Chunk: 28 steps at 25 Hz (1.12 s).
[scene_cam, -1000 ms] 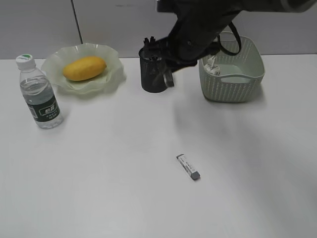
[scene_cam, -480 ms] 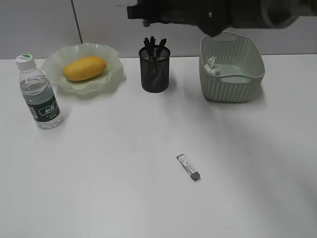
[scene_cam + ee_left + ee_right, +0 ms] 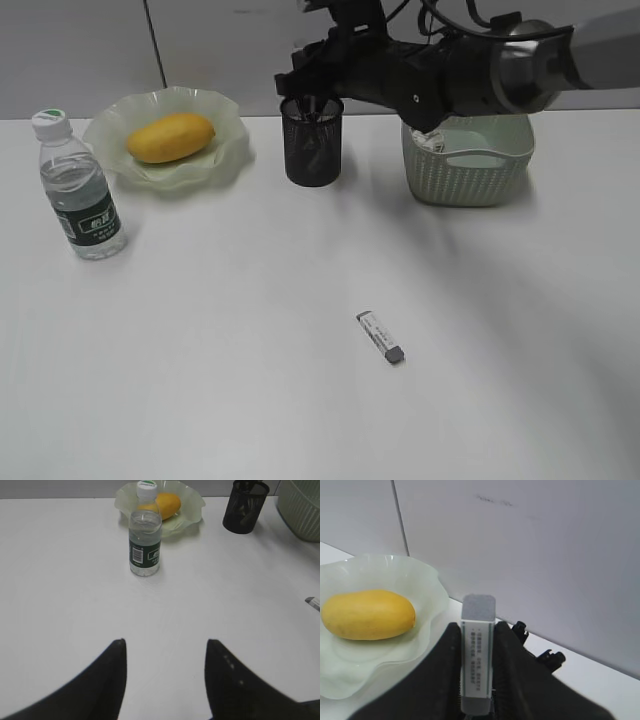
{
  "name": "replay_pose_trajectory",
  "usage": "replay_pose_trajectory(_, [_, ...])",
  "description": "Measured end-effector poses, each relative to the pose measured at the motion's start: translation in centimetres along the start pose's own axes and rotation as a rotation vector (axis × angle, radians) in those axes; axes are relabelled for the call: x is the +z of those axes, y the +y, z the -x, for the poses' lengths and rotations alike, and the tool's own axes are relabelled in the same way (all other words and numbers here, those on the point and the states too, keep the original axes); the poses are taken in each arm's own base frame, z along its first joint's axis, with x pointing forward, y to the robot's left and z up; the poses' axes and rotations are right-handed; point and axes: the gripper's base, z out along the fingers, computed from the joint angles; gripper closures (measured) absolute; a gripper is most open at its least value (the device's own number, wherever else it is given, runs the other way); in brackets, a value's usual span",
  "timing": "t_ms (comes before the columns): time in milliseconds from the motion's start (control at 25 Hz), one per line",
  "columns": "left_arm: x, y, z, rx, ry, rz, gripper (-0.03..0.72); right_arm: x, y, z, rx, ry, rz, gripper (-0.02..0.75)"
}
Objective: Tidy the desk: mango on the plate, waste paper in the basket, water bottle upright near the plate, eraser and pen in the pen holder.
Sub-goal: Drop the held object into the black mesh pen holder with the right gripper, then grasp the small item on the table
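White desk (image 3: 250, 400) with items along its back.
Left of the pen holder (image 3: 312, 145): plate (image 3: 225, 150), water bottle (image 3: 82, 195); right: basket (image 3: 470, 175); nearer: eraser (image 3: 381, 336).

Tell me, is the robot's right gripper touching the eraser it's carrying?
Touching. The right wrist view shows the right gripper with its two dark fingers pressed against both sides of the eraser, with no gap.
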Motion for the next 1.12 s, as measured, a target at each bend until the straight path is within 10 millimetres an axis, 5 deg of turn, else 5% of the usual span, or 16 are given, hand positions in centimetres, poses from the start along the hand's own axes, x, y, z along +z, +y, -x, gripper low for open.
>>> replay_pose_trajectory(160, [0.0,0.0,0.0,0.000,0.001,0.000,0.303,0.0,-0.1,0.1,0.000,-0.012,0.000,0.561])
replay_pose_trajectory(400, [0.0,0.0,0.0,0.000,0.001,0.000,0.305,0.0,-0.1,0.1,-0.063,-0.014,0.000,0.378])
replay_pose_trajectory(640, [0.0,0.0,0.0,0.000,0.001,0.000,0.305,-0.6,0.0,1.3,-0.089,-0.019,-0.001,0.353])
replay_pose_trajectory(920, [0.0,0.0,0.0,0.000,0.001,0.000,0.306,-5.1,-0.4,6.9,-0.059,0.130,-0.045,0.353])
replay_pose_trajectory(1120, [0.0,0.0,0.0,0.000,0.001,0.000,0.306,-8.8,-0.4,8.4,0.005,0.368,-0.067,0.353])
